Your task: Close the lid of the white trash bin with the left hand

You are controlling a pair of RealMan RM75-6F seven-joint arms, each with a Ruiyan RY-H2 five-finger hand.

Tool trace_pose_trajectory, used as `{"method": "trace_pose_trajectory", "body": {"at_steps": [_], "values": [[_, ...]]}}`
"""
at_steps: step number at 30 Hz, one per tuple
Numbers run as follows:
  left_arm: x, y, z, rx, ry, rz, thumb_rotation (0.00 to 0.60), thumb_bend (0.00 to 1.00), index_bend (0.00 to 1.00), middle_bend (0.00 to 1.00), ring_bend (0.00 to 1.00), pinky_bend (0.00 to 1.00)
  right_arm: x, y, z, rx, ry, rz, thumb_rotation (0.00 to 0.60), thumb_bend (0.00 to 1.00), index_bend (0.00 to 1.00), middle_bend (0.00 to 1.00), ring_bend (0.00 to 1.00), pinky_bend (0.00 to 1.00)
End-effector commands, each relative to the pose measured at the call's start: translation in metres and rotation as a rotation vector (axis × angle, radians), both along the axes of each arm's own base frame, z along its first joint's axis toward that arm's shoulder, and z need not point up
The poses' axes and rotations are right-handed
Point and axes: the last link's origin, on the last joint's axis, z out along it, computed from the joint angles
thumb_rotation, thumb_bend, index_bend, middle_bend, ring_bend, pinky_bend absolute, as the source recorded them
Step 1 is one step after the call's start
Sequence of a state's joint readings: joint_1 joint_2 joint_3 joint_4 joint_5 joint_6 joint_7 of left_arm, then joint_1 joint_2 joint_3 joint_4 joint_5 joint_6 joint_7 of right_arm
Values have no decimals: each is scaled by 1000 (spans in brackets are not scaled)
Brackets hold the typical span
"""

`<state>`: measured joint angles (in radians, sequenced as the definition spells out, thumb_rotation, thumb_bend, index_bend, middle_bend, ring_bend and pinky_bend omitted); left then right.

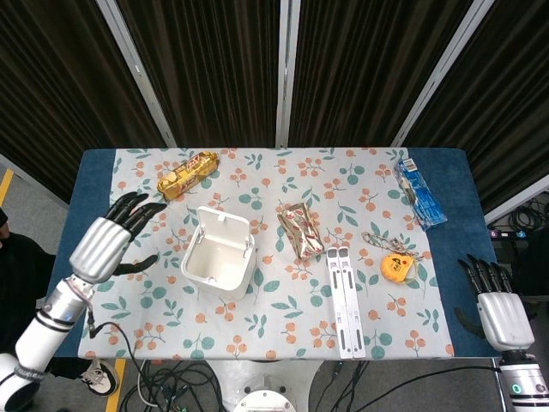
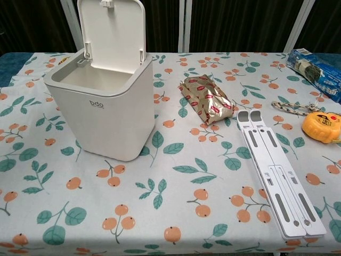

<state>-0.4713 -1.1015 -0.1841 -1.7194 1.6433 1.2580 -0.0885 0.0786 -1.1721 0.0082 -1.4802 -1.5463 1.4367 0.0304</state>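
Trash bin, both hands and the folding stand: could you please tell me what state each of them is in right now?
white trash bin: upright, empty inside
lid: open, standing up at the back
left hand: open, beside the bin, apart from it
right hand: open, holding nothing
white folding stand: folded flat

White trash bin (image 2: 106, 101), lid (image 2: 111, 33) upright

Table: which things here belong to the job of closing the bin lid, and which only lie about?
For the job: white trash bin, its raised lid, left robot hand.

Only lying about: snack bar, foil packet, white folding stand, tape measure, blue packet.
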Motion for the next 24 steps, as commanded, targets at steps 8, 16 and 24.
{"method": "trace_pose_trajectory", "body": {"at_steps": [8,16,24], "values": [[47,53,-24,-116,15,-40,600,214,116,166,60,89,-4,0,-2,9,-2,-9,600,228,0,0,0,0],[60,61,-32,-189,11,-40,600,310,116,215,60,89,-8,0,-1,10,-11,-17,600,229,0,0,0,0],[58,49,-33,-228,32,-40,600,367,116,270,60,90,-10,-1,-1,8,-15,-18,600,228,0,0,0,0]]}}
